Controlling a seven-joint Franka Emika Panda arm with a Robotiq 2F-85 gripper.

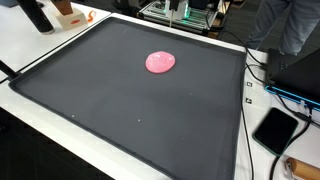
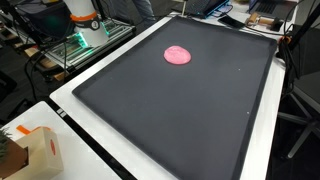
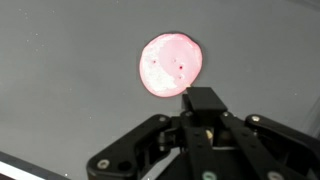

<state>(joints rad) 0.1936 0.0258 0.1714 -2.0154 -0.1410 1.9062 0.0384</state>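
Observation:
A flat, round pink object (image 1: 160, 62) lies on a large black mat (image 1: 110, 115), towards its far side; both show in both exterior views, the pink object (image 2: 177, 54) and the mat (image 2: 190, 115). In the wrist view the pink object (image 3: 171, 64) lies just ahead of my gripper (image 3: 205, 104). The fingers are slightly apart, most likely with something between them, and the tips hover above the mat just short of the pink object's near edge. The gripper itself shows only at the very top edge of the first exterior view.
The mat has a raised rim and rests on a white table (image 2: 75, 105). A black phone-like slab (image 1: 275, 130) and cables lie beside the mat. A cardboard box (image 2: 30, 150) stands at a table corner. The white and orange robot base (image 2: 85, 20) stands behind the mat.

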